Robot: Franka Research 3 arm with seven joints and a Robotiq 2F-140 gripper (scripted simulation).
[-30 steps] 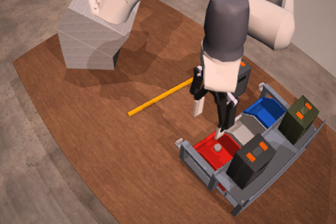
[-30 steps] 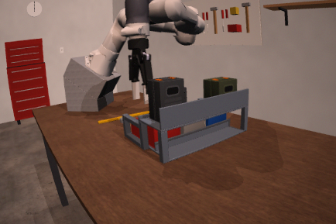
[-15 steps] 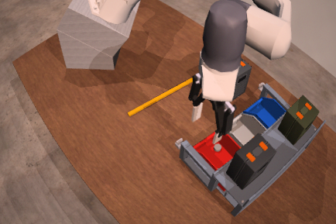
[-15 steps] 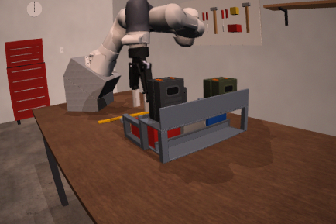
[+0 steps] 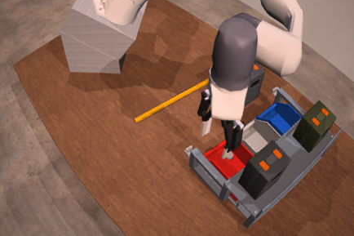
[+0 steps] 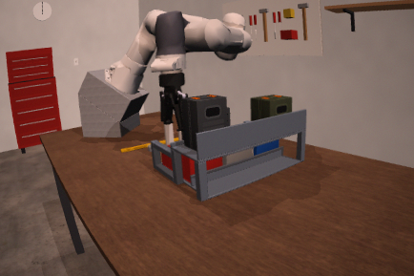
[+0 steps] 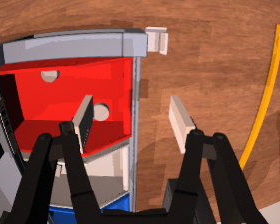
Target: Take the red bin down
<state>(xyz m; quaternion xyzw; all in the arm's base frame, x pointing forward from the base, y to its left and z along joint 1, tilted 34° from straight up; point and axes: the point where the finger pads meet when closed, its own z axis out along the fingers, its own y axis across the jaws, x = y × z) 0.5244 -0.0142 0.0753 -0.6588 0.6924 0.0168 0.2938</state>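
Note:
The red open bin (image 5: 233, 169) (image 6: 215, 162) (image 7: 66, 100) stands at the near end of the grey shelf (image 5: 207, 174) (image 6: 248, 136) (image 7: 81, 46). Two round grey parts lie in it, one near the back (image 7: 50, 75) and one near the front (image 7: 101, 111). My gripper (image 5: 215, 140) (image 6: 175, 138) (image 7: 131, 106) is open and points down across the bin's front wall: one finger is over the bin, the other outside the shelf front. Nothing is between the fingertips. The off-white bin (image 5: 257, 138) and the blue bin (image 5: 281, 118) (image 6: 265, 148) stand beside it. Fingertip depth in the bin is unclear.
A black case (image 5: 263, 174) (image 6: 207, 119) and an olive case (image 5: 313, 128) (image 6: 272, 106) stand on the shelf's upper rear part. Another dark case (image 5: 254, 87) stands in front of the shelf's far end. A yellow bar (image 5: 171, 102) (image 6: 135, 148) (image 7: 266, 100) lies on the table.

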